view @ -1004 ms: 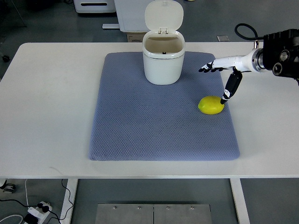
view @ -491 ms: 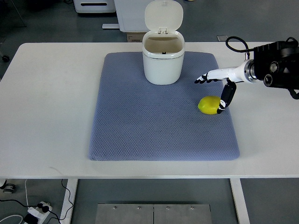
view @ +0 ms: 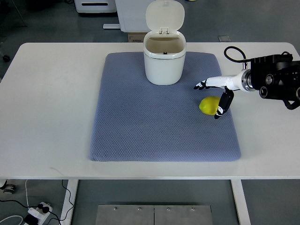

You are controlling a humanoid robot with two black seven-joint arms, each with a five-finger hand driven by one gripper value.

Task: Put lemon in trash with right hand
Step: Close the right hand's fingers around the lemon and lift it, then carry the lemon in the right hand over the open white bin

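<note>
Since a second ago: your right hand point(view: 216, 93) has slid leftward and lower, and now straddles the lemon point(view: 209, 105).

Item 1, fingers point(view: 202, 86): spread apart, extended left past the lemon's far side; the thumb drops down over its right end, tip at the near edge. Nothing is clamped yet. Whether the thumb actually touches the peel cannot be told.

Item 2, lemon: lying on its side on the blue mat point(view: 140, 122), right of centre, near the mat's right edge, in front and to the right of the bin.

Item 3, step in hand: closing on the fruit. You would do well to settle the palm lower until the long fingers wrap the far side, then close against the thumb across the short axis; a round, smooth peel will likely roll out of a shallow pinch.

Item 4, trash bin point(view: 164, 63): white, upright at the mat's far edge, lid point(view: 164, 15) tipped fully back. The visible interior appears empty.

Item 5, tabletop point(view: 47, 93): white, carrying the mat.

Item 6, left arm: not in view.
</note>
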